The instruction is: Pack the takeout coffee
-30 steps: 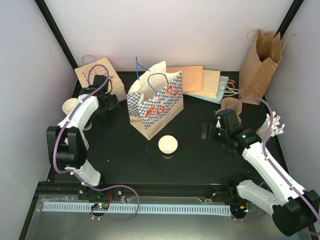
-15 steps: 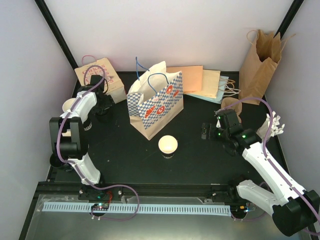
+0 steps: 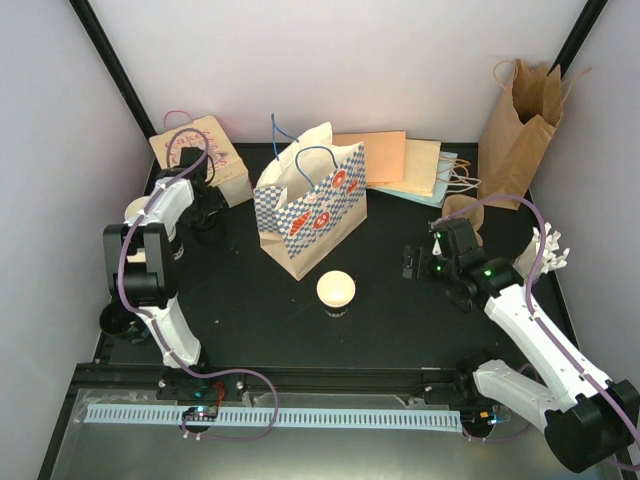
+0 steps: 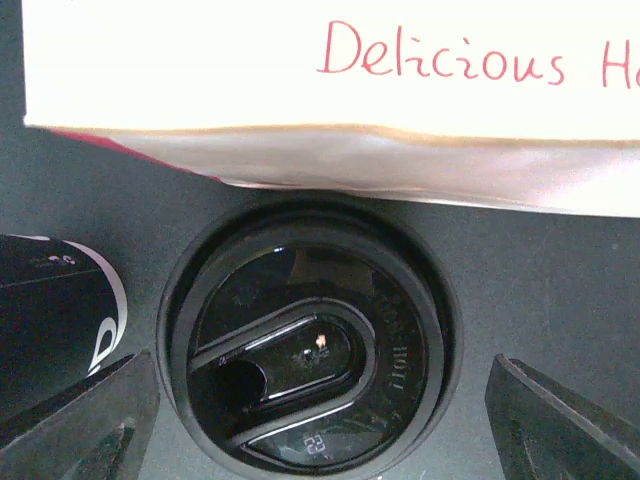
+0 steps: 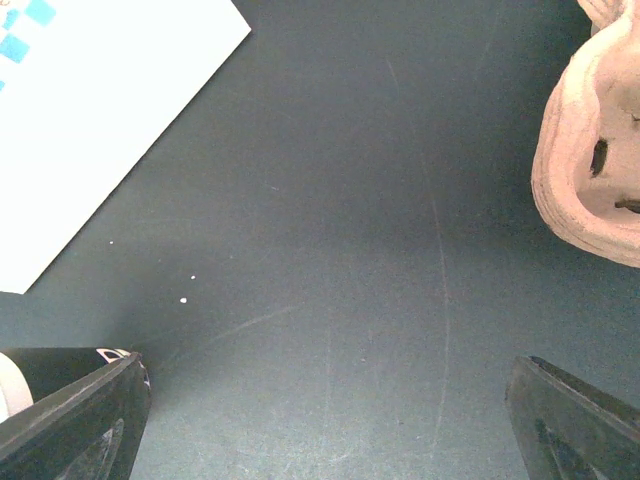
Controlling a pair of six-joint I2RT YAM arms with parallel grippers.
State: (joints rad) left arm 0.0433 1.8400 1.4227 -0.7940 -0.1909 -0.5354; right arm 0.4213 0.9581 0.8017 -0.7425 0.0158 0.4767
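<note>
Black plastic catches the light in the left wrist view. The round black plastic lid lies flat on the dark table near its far left corner, drinking slot up. Its far rim lies just beside the bottom fold of the cream paper bag with red handwriting.

The left gripper hangs directly over the lid with its jaws spread wide, one finger off each side of the rim, and it has hold of nothing.

The step in hand appears to be picking up this lid. A good grasp probably means coming straight down until the fingertips nearly reach the table, since the lid is low. The jaws should then close evenly and gently across its widest part, because thin plastic will likely flex or pop out.

A dark, white-edged thing sits just left of the lid. It may be another cup, and the left finger could nudge it.

The small cream-white paper cup stands upright and uncovered mid-table, before the blue-and-white checked paper bag.

The right gripper hovers near the right side, fully open and empty.
</note>
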